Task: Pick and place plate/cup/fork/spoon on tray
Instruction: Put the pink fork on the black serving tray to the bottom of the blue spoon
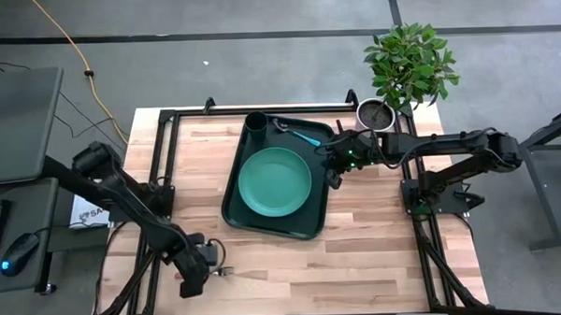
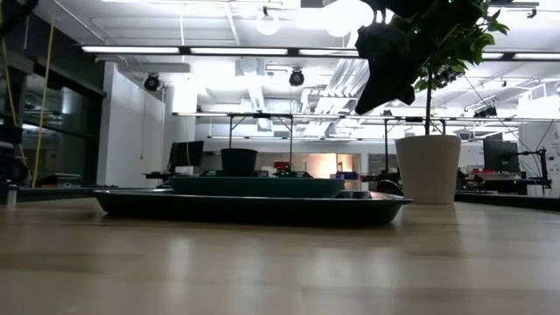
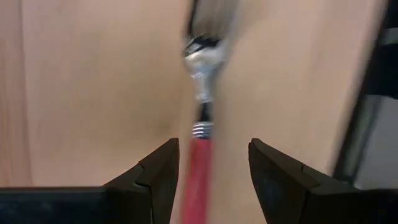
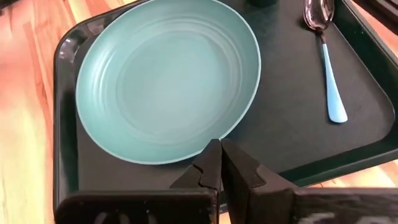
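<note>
From above, the tray (image 1: 233,204) lies in the middle of the tabletop (image 1: 359,258) and already carries the plate (image 1: 275,181), the cup (image 1: 256,123) in its far corner and the spoon (image 1: 301,134) beside it, so three of four things look done. The fork (image 1: 225,271) is still on the wood near the front edge, with the left claw (image 1: 193,273) at it. From table height, I see the tray (image 2: 131,203) with the plate (image 2: 258,185) and the cup (image 2: 238,161) on it. The left wrist view shows the fork (image 3: 200,149) with its pink handle between the spread fingers (image 3: 155,177), not yet gripped. The right wrist view shows the right claw (image 4: 219,171) closed and empty over the tray's rim, near the plate (image 4: 165,78) and spoon (image 4: 328,68).
</note>
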